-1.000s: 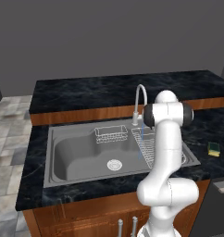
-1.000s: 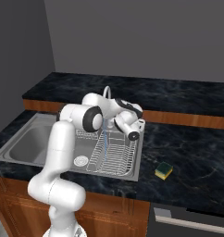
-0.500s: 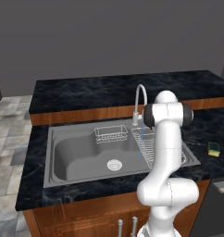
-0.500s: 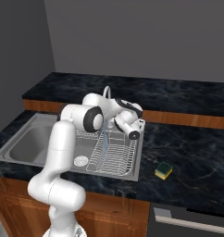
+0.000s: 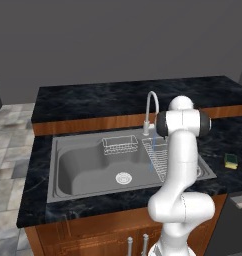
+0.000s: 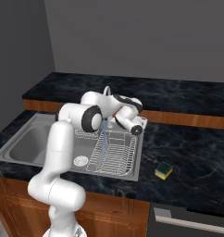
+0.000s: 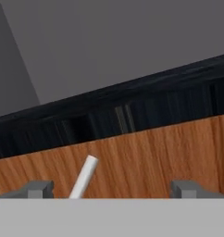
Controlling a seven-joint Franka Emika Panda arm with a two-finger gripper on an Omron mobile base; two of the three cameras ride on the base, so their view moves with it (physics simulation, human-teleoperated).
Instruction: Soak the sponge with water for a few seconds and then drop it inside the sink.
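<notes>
Sponge (image 6: 164, 170) alone on dark counter (image 6: 197, 157), well right of sink (image 5: 83, 165), untouched.

Yellow block, green top, also at far right of left base view (image 5: 231, 160). Thin blue water (image 6: 104, 139) falling from curved faucet (image 5: 151, 107) onto wire dish rack (image 6: 113, 155), beside basin with small wire basket (image 5: 119, 145). Gripper (image 7: 111, 187) spread wide, empty, facing wooden backsplash strip (image 7: 146, 152); white lever (image 7: 84, 177) between fingertips.

Wire dish rack (image 6: 113, 155) beside curved faucet (image 5: 151, 111); maybe basket (image 5: 119, 145).
</notes>
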